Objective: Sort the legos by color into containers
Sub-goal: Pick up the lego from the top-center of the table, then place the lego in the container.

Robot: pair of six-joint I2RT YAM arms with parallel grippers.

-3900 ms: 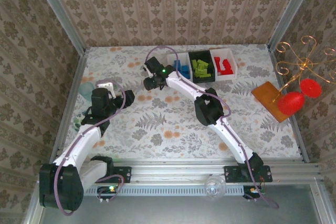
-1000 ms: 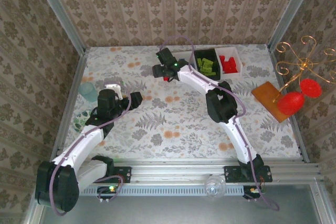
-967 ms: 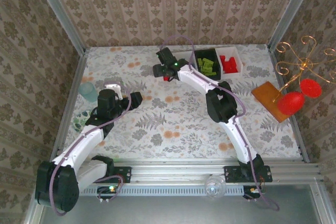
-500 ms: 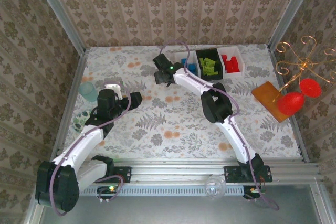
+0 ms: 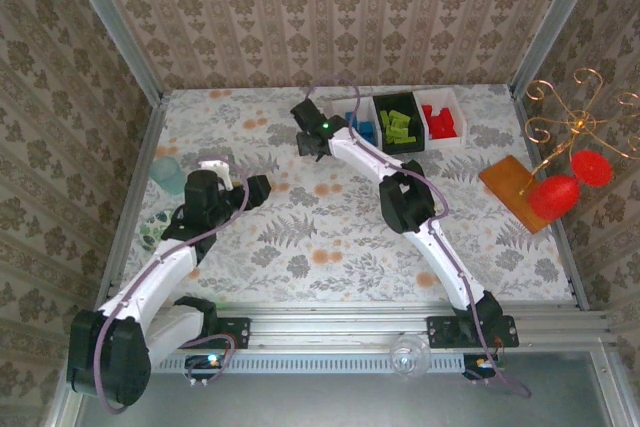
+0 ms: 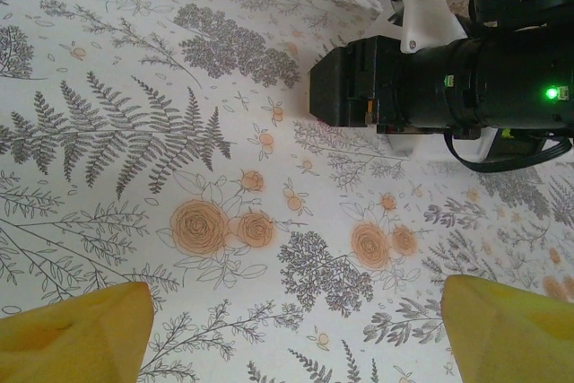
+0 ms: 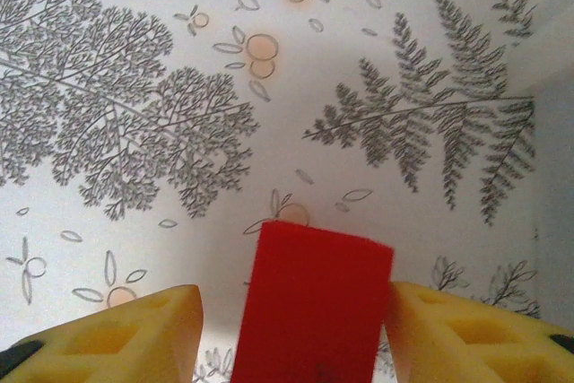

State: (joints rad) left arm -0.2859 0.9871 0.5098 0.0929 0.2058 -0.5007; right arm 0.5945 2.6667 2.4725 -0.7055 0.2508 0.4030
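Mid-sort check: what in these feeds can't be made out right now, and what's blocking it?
1. Right wrist view: the red lego runs off the bottom edge; whether the fingers truly pinch it is unclear.
2. Top view: the right gripper hides that lego beneath it.
3. Top view: the right arm overlaps the blue legos; they are too small to count.

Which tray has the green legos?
The black middle tray holds the green legos; the left white tray has blue bricks, the right white tray red bricks.
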